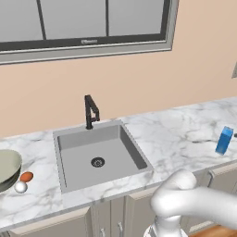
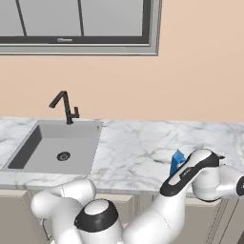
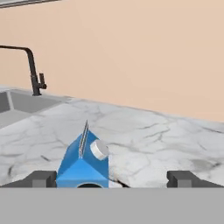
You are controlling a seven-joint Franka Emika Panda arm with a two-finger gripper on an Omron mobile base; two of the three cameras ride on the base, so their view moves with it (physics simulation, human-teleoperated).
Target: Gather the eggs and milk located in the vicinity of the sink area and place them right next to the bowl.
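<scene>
Marble counter [image 1: 176,134] runs under a peach wall and a grey-framed window [image 1: 83,23], with pale cabinet fronts below it. Set into the counter is the square grey sink [image 1: 97,155] with its round drain, and the black faucet [image 1: 90,111] stands at its back edge. At the far left of the left base view the bowl [image 1: 7,169] sits partly cut off by the frame, and two eggs lie just beside it on the marble: the orange-brown egg [image 1: 26,176] and, in front of it, the white egg [image 1: 20,187]. The blue milk [image 1: 224,140] stands upright well to the right of the sink, near the counter's front edge. In the right base view the arm bends over the counter edge right by the carton and hides part of it. In the hand view the gripper [image 3: 113,178] has its jaws spread wide and holds nothing; the milk's gabled top with its white cap rises just inside the left fingertip [image 3: 41,178], while the right one stands well clear of it.
</scene>
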